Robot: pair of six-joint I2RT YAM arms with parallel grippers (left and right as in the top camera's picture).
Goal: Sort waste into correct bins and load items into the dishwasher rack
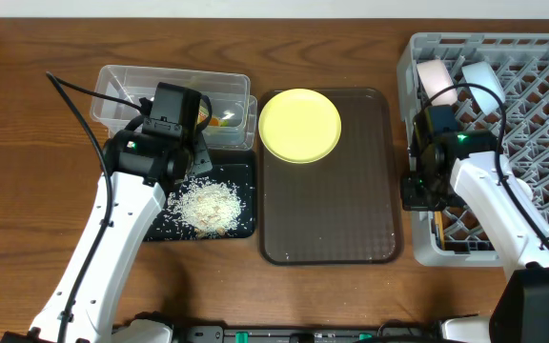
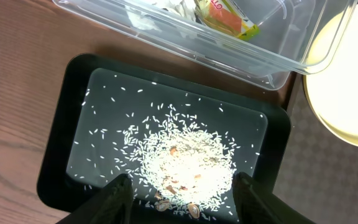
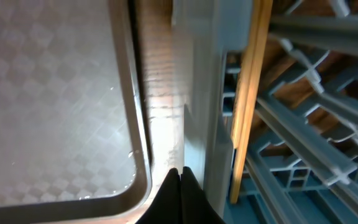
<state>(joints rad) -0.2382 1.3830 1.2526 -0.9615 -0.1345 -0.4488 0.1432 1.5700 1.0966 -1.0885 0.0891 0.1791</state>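
- The left gripper (image 2: 182,196) hangs over a black tray (image 2: 58,137), jaws half open and empty, with a heap of rice (image 2: 185,158) straight below. The grains are small, dry-looking and loose, and a few brownish scraps lie among them at the near edge.
- The right gripper (image 3: 180,180) is seen with its jaws pressed together on nothing. It sits in the gap between the brown tray (image 1: 327,219) and the dishwasher rack (image 1: 532,105).
- A thin wooden stick (image 3: 248,93) lies inside the rack's left edge, apart from the gripper.
- The step in hand is judged to be loading the yellow plate (image 1: 299,125), which rests at the far end of the brown tray.
- The plate is smooth, round and shallow, so it would best be taken at the rim. The jaws must be opened first, and the plate stood on edge between the rack's grey plastic ribs.
- The brown tray's patterned surface should give little hold, so the plate could slide if it is nudged.
- Beyond the black tray, a clear thin-walled bin (image 1: 122,86) holds wrappers.
- Two pale cups (image 1: 434,81) sit in the rack's far corner on the wood-grain bench (image 1: 27,143).
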